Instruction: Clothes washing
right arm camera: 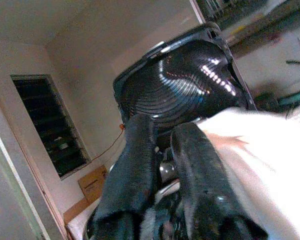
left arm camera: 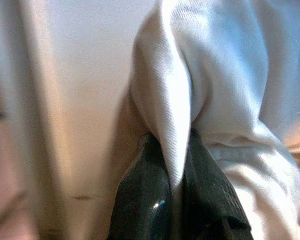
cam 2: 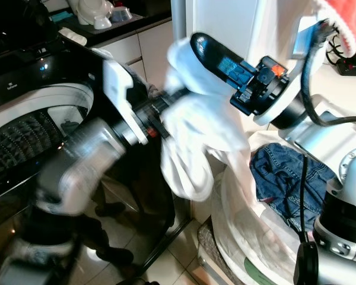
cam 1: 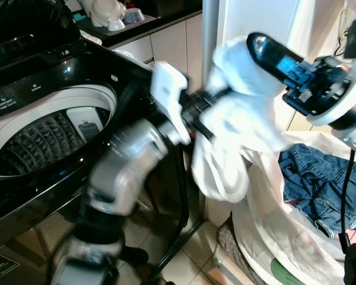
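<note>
1. The left hand [left arm camera: 175,200] is clenched on a fold of the soft white cloth garment [cam 1: 237,124], hanging beside the black top-loading washing machine [cam 1: 53,127].
2. The right hand [cam 1: 264,50] rests against it; I cannot tell its grip.
3. It looks light and limp; gather the bunched middle.

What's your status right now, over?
Left pincer shut on white garment. Right pincer against the same cloth, grip unclear. Washer drum open, nothing blocking.
</note>
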Controlling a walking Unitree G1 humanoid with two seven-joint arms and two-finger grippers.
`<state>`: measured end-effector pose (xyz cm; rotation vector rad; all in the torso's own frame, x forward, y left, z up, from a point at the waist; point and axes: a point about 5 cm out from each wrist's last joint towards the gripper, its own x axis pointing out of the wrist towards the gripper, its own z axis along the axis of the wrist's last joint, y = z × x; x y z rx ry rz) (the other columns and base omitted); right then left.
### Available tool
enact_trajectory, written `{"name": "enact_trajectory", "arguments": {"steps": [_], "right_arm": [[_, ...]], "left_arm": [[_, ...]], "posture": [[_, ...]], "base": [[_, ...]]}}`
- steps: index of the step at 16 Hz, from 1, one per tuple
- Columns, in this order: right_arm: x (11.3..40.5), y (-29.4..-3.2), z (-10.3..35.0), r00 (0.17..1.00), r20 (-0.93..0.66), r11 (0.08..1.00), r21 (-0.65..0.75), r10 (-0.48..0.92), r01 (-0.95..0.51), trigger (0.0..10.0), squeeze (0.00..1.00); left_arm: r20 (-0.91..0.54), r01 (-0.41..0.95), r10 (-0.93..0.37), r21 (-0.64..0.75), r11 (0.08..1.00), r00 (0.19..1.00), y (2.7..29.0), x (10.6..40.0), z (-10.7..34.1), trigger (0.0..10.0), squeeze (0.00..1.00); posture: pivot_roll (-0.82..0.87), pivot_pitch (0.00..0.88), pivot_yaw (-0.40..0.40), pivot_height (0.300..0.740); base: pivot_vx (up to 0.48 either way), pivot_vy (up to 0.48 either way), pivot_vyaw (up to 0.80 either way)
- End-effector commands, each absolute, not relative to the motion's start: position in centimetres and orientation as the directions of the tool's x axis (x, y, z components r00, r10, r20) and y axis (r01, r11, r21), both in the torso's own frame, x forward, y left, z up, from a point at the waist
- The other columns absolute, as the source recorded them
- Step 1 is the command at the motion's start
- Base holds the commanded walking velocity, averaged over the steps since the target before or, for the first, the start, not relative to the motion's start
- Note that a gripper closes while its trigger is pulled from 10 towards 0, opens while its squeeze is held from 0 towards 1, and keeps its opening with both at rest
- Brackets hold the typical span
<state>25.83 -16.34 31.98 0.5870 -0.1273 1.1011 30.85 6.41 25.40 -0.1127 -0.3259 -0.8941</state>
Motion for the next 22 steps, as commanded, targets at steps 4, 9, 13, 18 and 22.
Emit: {"name": "enact_trajectory", "arguments": {"steps": [4,9,13,18,22], "right_arm": [[25.2,-16.4,32.5,0.466,0.380,0.369,0.303,0.799,-0.879,10.0,0.00],[25.1,-16.5,31.4,0.505,0.324,0.424,0.291,0.800,-0.858,10.0,0.00],[25.5,-16.3,28.9,0.563,0.172,0.512,0.266,0.808,-0.817,10.0,0.00],[25.2,-16.5,25.2,0.615,-0.047,0.606,0.245,0.787,-0.757,10.0,0.00],[25.4,-17.7,23.9,0.658,-0.126,0.666,0.240,0.742,-0.706,10.0,0.00]], "left_arm": [[0.470,0.323,-0.407,0.251,0.912,0.783,15.6,34.9,32.8,0.0,0.00],[0.682,-0.504,0.031,0.508,0.698,0.731,25.3,34.1,41.5,0.0,0.00],[0.166,-0.189,0.112,0.586,0.788,0.980,26.9,39.3,30.8,10.0,0.00],[-0.249,0.027,0.116,0.507,0.861,0.962,27.1,39.4,22.4,10.0,0.80],[-0.384,0.104,0.113,0.500,0.860,0.917,27.9,39.0,21.3,10.0,1.00]], "posture": [[-0.10,0.000,0.117,0.740],[-0.10,0.000,0.124,0.740],[-0.10,0.000,0.127,0.740],[-0.11,0.000,0.133,0.740],[-0.11,0.000,0.128,0.740]], "base": [[0.000,0.000,0.00],[0.000,0.000,0.00],[0.000,0.000,0.00],[0.000,0.000,0.00],[0.000,0.000,0.00]]}}
